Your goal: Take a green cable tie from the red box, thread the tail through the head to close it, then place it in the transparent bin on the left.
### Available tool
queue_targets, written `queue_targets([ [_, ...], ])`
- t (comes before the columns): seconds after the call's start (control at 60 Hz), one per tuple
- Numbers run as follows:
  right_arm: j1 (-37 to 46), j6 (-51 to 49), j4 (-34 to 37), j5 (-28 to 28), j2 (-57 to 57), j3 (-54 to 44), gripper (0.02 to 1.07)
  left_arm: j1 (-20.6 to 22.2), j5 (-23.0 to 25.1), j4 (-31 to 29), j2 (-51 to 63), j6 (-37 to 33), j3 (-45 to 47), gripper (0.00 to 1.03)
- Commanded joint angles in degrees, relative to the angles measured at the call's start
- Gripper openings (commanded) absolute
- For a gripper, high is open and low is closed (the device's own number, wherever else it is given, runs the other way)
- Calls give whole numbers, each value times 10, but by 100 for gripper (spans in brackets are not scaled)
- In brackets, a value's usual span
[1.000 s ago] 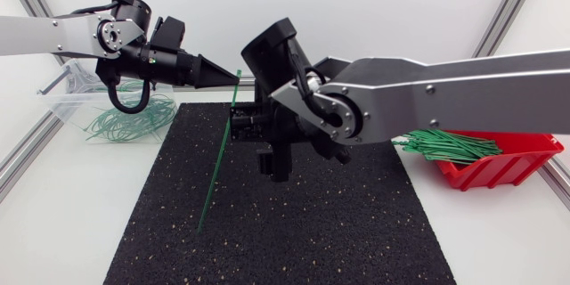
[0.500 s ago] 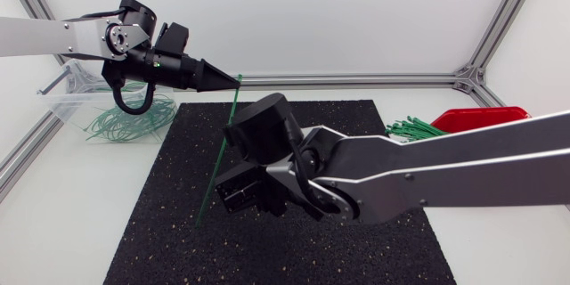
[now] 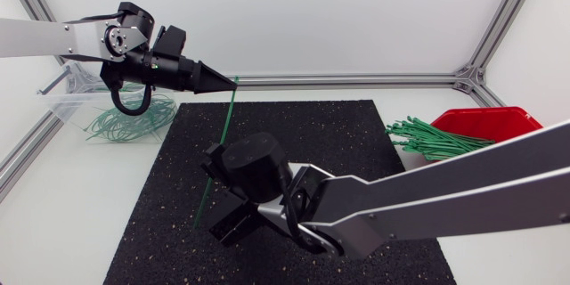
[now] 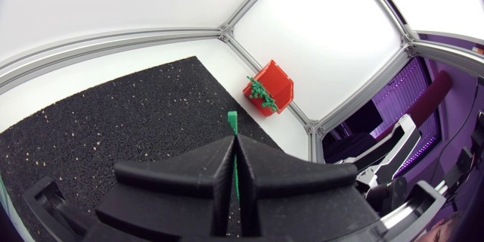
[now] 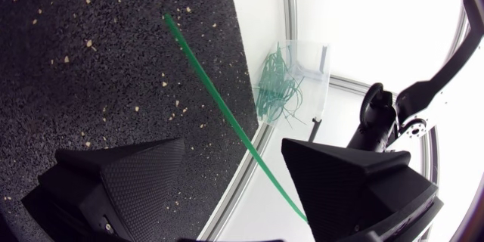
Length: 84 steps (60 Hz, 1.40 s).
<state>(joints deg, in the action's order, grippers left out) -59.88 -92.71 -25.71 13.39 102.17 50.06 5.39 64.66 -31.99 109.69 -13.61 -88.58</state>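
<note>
Over the black mat's (image 3: 356,151) left half the right gripper (image 5: 233,142) stands fingers apart around the green cable tie (image 3: 218,151), not touching it, while above the mat's far edge the left gripper (image 3: 233,79) clamps the tie's top end.

Bright, even diffuse light; v. soft shadows.

A black speckled mat (image 3: 338,134) lies on a white table (image 3: 53,223) framed by aluminium rails (image 3: 356,79) and white walls (image 3: 338,18).
</note>
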Motion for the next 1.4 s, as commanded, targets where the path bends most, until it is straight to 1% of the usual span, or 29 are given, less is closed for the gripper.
queue_targets([
  [0.0, -9, -29, -13, 2, 22, -15, 87, -3, 6, -10, 11, -13, -20, 3],
  [0.2, -20, -43, -32, -6, 35, -17, 61, -4, 6, -11, 16, -14, -21, 3],
  [0.25, -23, -45, -36, -6, 38, -18, 61, -4, 6, -11, 18, -14, -21, 3],
  [0.317, -28, -46, -36, -8, 39, -18, 52, -5, 6, -11, 21, -16, -21, 3],
  [0.333, -29, -47, -36, -9, 40, -18, 52, -6, 6, -11, 21, -17, -21, 3],
  [0.517, -36, -61, -72, -12, 66, -17, 52, -7, 6, -14, 23, -21, -16, 3],
  [0.583, -39, -62, -73, -12, 71, -15, 52, -6, 6, -18, 24, -23, -17, 3],
  [0.633, -41, -63, -74, -13, 74, -14, 46, -5, 6, -19, 24, -24, -16, 3],
  [0.667, -41, -63, -81, -13, 79, -13, 44, -4, 6, -20, 25, -26, -17, 3],
  [0.9, -41, -77, -126, -20, 107, -9, 44, -3, 6, -30, 25, -32, -20, 3],
  [0.95, -40, -81, -138, -24, 110, -10, 41, -4, 6, -32, 27, -32, -21, 3],
  [1.083, -40, -84, -152, -30, 111, -13, 39, -11, 7, -34, 39, -34, -24, 3],
  [1.133, -40, -85, -157, -32, 111, -14, 39, -13, 13, -44, 46, -41, -28, 3],
  [1.267, -37, -91, -166, -33, 111, -19, 39, -26, 55, -84, 58, -81, -40, 3],
  [1.383, -34, -94, -174, -36, 110, -26, 39, -32, 81, -89, 63, -88, -44, 3],
])
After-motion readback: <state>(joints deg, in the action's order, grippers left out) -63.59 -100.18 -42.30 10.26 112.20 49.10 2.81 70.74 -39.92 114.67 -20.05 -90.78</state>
